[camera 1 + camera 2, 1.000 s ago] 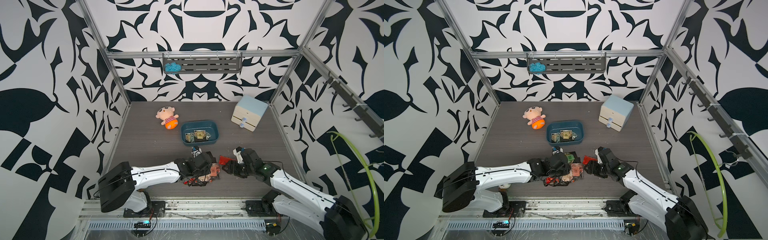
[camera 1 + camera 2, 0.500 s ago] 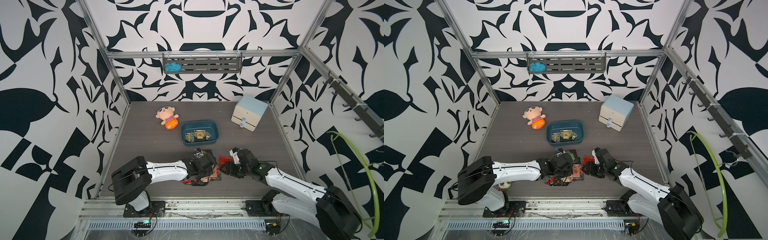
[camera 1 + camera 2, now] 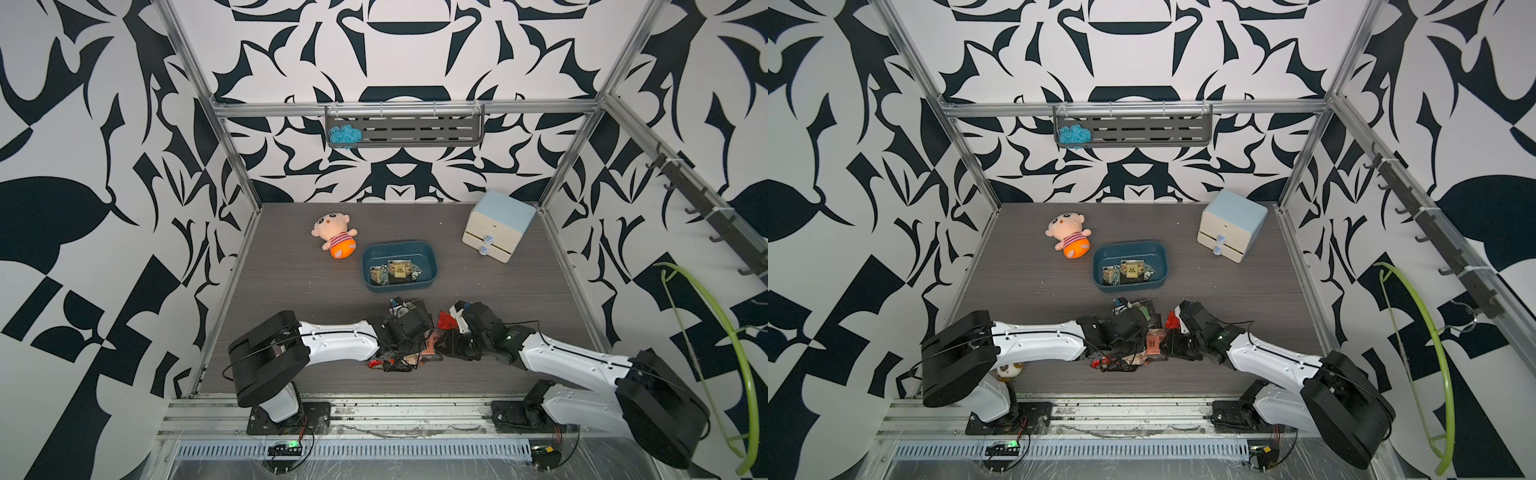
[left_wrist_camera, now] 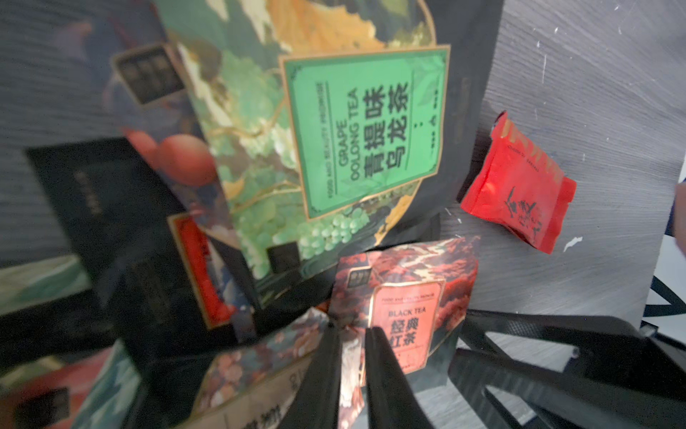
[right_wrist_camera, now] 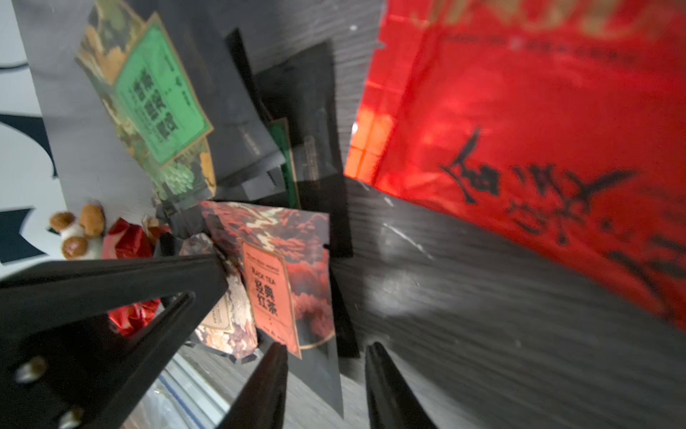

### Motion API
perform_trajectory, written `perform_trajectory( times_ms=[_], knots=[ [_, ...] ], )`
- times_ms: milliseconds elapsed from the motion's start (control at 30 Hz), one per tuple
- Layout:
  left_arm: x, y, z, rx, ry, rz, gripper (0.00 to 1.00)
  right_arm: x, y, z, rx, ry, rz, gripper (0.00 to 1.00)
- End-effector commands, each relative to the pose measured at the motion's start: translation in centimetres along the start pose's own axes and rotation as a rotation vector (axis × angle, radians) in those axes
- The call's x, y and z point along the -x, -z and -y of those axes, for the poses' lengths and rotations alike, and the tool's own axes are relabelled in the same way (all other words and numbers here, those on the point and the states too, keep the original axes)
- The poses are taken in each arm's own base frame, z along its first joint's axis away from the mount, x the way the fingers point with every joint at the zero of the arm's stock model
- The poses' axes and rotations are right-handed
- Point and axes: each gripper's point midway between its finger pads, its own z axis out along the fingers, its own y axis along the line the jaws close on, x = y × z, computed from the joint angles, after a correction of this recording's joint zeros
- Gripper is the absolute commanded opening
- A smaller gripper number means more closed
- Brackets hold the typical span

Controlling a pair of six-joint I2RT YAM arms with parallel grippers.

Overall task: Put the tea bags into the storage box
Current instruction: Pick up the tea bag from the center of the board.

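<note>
mid-table, storage box long axis left-right; tea bags heaped nearer.

The storage box is a shallow dark teal tub with rounded corners, upright and lidless. In both top views a few tea bags lie flat inside it against its nearer long wall, one showing a tan label. The other sachets lie outside the box, overlapping in a heap a little way off that same wall. Nearest the box is the dark grape oolong sachet with a green label. Farther from the box lie the orange-labelled black tea sachet and, touching it, a pale floral sachet. A shiny red sachet lies flat beside the heap.
</note>
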Motion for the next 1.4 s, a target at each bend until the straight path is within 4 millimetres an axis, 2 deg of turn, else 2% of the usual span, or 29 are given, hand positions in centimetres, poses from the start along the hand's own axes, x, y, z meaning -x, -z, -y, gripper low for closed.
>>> perform_trajectory(
  times_ms=[0,233,500,800,900,1067,1233,1367],
  knots=[
    [-0.1,-0.3,-0.4,0.024,0.003,-0.004,0.18,0.8,0.0,-1.8,0.035,0.027,0.023,0.31],
    [-0.1,-0.3,-0.4,0.025,0.002,-0.002,0.18,1.0,0.5,-3.1,0.049,0.048,0.026,0.19],
    [-0.1,-0.3,-0.6,0.035,0.001,0.001,0.18,1.5,1.7,-4.9,0.082,0.072,0.057,0.19],
    [0.1,-0.2,-0.5,0.032,-0.002,0.004,0.18,1.7,0.3,-5.2,0.082,0.069,0.030,0.22],
    [0.1,-0.1,-0.4,0.030,-0.003,0.008,0.18,1.7,0.2,-5.3,0.078,0.073,0.028,0.18],
    [0.3,0.2,0.0,0.018,-0.009,0.013,0.18,1.7,0.8,-4.8,0.051,0.084,0.038,0.03],
    [1.0,0.9,0.8,-0.004,-0.020,0.030,0.20,1.6,2.2,-2.4,-0.070,0.085,0.068,0.00],
    [2.1,2.0,1.7,-0.025,-0.034,0.056,0.22,1.1,3.8,-1.8,-0.102,0.077,0.073,0.00]
  ],
)
